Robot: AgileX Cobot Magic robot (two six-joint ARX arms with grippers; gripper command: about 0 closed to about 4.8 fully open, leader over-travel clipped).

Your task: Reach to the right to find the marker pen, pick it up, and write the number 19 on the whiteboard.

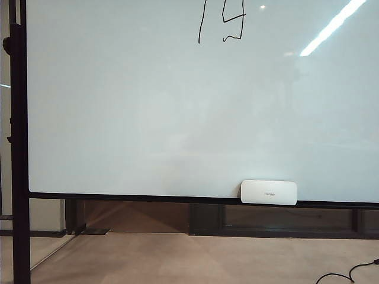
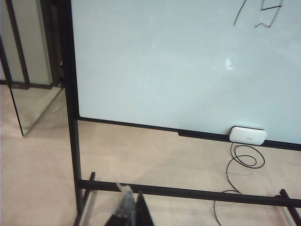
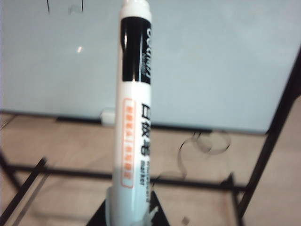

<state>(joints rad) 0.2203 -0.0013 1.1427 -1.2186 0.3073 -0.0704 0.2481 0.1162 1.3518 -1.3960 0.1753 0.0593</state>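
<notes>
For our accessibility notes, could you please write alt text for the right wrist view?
The right gripper holds a white marker pen with a black band upright, close to the camera. Behind it stands the whiteboard in its black frame, above a tan floor where a thin cable lies curled.

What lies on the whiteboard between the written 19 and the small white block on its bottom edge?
Nothing: the exterior view shows bare whiteboard between the number 19 and the white block.

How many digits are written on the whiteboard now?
2: both at the top of the whiteboard, left of its middle, making the number 19. The "1" stands left, the "9" right. Their tops are cut off in the exterior view.
</notes>
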